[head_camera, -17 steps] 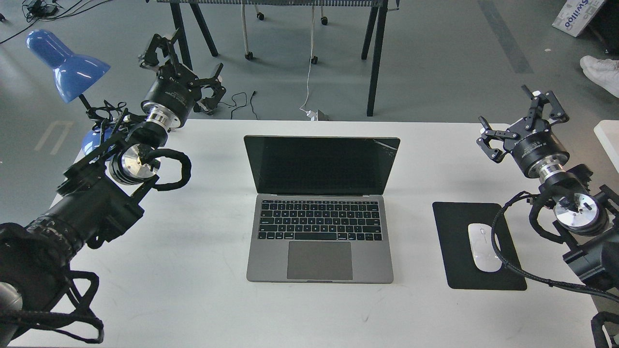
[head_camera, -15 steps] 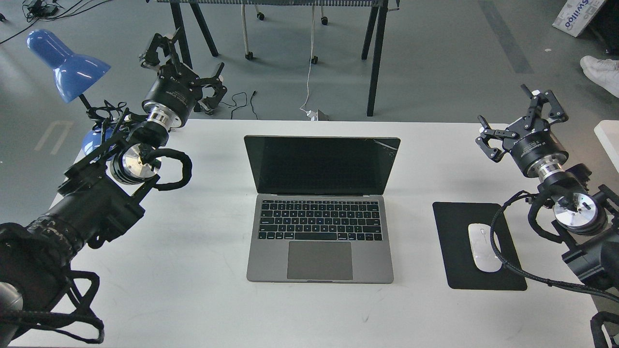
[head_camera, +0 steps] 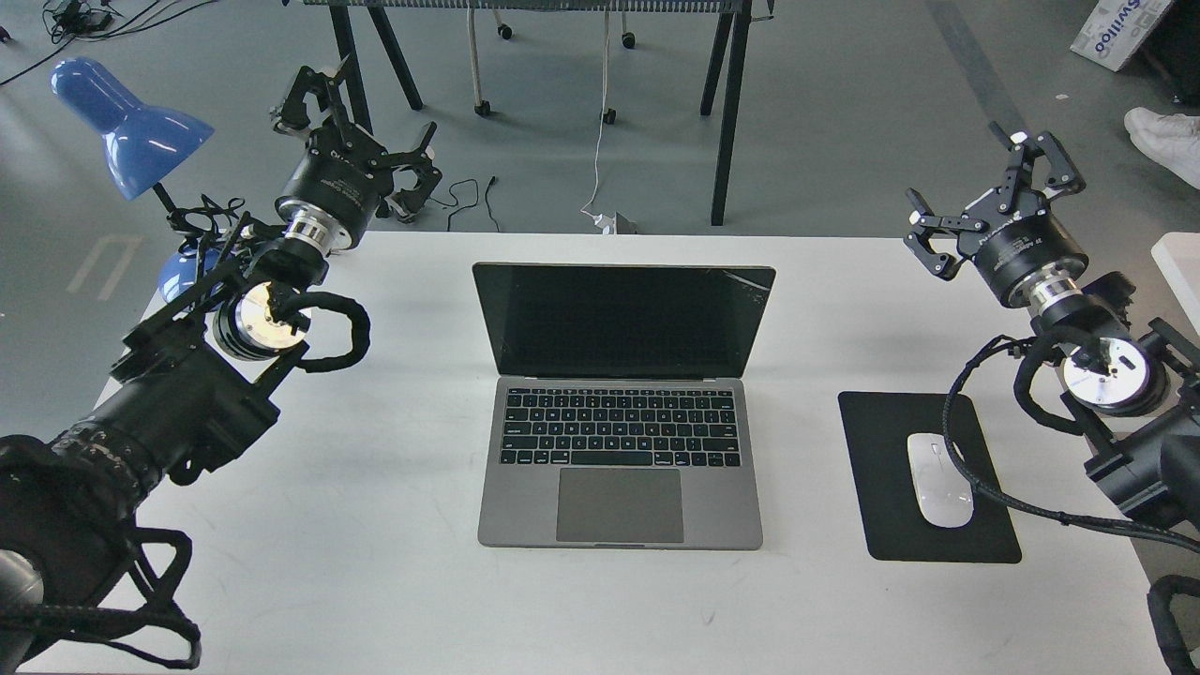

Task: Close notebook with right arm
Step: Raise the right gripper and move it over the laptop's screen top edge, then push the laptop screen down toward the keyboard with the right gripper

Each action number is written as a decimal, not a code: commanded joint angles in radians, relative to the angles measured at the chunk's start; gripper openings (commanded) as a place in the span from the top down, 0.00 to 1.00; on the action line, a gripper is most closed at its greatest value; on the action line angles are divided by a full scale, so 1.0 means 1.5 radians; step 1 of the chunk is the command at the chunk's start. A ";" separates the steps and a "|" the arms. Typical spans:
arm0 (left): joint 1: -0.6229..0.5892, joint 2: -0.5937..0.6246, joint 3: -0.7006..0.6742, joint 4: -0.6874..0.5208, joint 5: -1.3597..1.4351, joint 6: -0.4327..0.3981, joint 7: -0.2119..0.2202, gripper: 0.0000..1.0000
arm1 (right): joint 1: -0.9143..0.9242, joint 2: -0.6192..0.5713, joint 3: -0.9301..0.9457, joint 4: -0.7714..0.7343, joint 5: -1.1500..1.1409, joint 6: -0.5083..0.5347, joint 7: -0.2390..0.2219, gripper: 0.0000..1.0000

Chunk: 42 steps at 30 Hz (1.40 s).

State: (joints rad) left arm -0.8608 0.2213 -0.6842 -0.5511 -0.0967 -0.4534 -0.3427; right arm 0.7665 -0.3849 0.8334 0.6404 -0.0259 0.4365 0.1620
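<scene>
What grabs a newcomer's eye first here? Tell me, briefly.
The open notebook sits mid-table with its dark screen upright. Two black arms flank it, the left claw by the blue lamp, the right claw open above the black mouse pad and white mouse.

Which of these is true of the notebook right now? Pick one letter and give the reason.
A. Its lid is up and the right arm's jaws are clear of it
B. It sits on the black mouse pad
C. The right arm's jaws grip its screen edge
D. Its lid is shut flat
A. The notebook stands open with its dark screen raised, and the right gripper, jaws spread and empty, hangs off to the right, apart from it.
</scene>
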 commanded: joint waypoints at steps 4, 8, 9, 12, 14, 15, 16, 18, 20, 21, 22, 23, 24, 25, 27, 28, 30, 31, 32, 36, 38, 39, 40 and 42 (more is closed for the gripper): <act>0.001 0.000 0.001 0.000 0.000 -0.024 -0.001 0.00 | 0.097 0.028 -0.154 0.002 0.000 -0.047 -0.004 0.00; 0.001 -0.001 0.001 0.000 0.000 -0.024 -0.002 0.00 | 0.113 0.087 -0.183 0.003 -0.001 -0.050 -0.006 0.00; 0.001 0.000 0.001 0.000 0.000 -0.024 -0.002 0.00 | 0.113 0.091 -0.188 0.006 -0.001 -0.050 -0.006 0.00; 0.001 0.000 0.001 0.000 0.000 -0.024 -0.001 0.00 | 0.115 0.094 -0.211 0.027 -0.002 -0.051 -0.011 0.00; 0.001 0.000 0.001 0.000 0.000 -0.024 -0.002 0.00 | 0.114 0.093 -0.238 0.044 -0.002 -0.052 -0.014 0.00; 0.001 0.000 0.001 0.000 0.000 -0.024 -0.002 0.00 | 0.114 0.089 -0.250 0.054 -0.002 -0.053 -0.014 0.00; 0.001 0.000 0.001 0.000 0.000 -0.024 -0.001 0.00 | 0.113 0.086 -0.257 0.060 -0.002 -0.053 -0.014 0.00; 0.001 0.000 0.002 0.000 0.000 -0.024 -0.002 0.00 | 0.108 0.072 -0.265 0.073 -0.002 -0.053 -0.014 0.00; 0.001 -0.001 0.002 0.000 0.001 -0.024 -0.001 0.00 | 0.105 0.048 -0.267 0.088 -0.002 -0.053 -0.014 0.00; 0.002 0.000 0.003 0.000 0.001 -0.024 -0.001 0.00 | 0.104 0.040 -0.268 0.100 -0.002 -0.053 -0.014 0.00; 0.001 0.000 0.003 0.000 0.001 -0.024 -0.001 0.00 | 0.101 0.035 -0.269 0.109 -0.002 -0.053 -0.014 0.00; 0.002 -0.001 0.003 0.000 0.001 -0.024 -0.001 0.00 | 0.094 0.029 -0.269 0.117 -0.002 -0.052 -0.014 0.00; 0.002 -0.001 0.004 0.000 0.001 -0.024 -0.001 0.00 | 0.089 0.021 -0.269 0.125 -0.002 -0.052 -0.014 0.00; 0.002 -0.001 0.004 0.000 0.001 -0.024 -0.001 0.00 | 0.085 0.014 -0.269 0.131 -0.002 -0.052 -0.014 0.00; 0.002 -0.001 0.004 0.000 0.001 -0.024 -0.001 0.00 | 0.080 -0.002 -0.271 0.150 -0.003 -0.050 -0.014 0.00; 0.002 -0.001 0.004 0.000 0.001 -0.024 -0.001 0.00 | 0.072 -0.009 -0.271 0.158 -0.003 -0.049 -0.014 0.00; 0.002 -0.001 0.004 0.000 0.001 -0.024 -0.001 0.00 | 0.050 -0.019 -0.271 0.179 -0.007 -0.048 -0.013 0.00; 0.002 -0.001 0.004 0.000 0.001 -0.024 -0.001 0.00 | 0.037 -0.022 -0.272 0.193 -0.019 -0.047 -0.013 0.00; 0.002 -0.001 0.004 0.000 0.001 -0.024 -0.001 0.00 | 0.026 -0.025 -0.277 0.204 -0.037 -0.047 -0.013 0.00; 0.002 -0.001 0.005 0.000 0.001 -0.024 -0.001 0.00 | -0.012 -0.042 -0.286 0.233 -0.094 -0.047 -0.009 0.00; 0.002 -0.001 0.006 0.000 0.001 -0.024 -0.001 0.00 | -0.025 -0.046 -0.286 0.242 -0.097 -0.047 -0.008 0.00; 0.002 -0.001 0.006 0.000 0.001 -0.024 -0.001 0.00 | -0.027 -0.050 -0.286 0.245 -0.097 -0.047 -0.008 0.00; 0.002 -0.001 0.006 0.000 0.001 -0.024 -0.001 0.00 | -0.028 -0.054 -0.287 0.248 -0.097 -0.046 -0.008 0.00; 0.002 -0.001 0.006 0.000 0.001 -0.024 -0.001 0.00 | -0.029 -0.060 -0.291 0.251 -0.104 -0.045 -0.008 0.00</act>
State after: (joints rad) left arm -0.8574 0.2193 -0.6752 -0.5509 -0.0951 -0.4888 -0.3435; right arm 0.7282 -0.4624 0.4034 1.0080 -0.1712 0.3673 0.1505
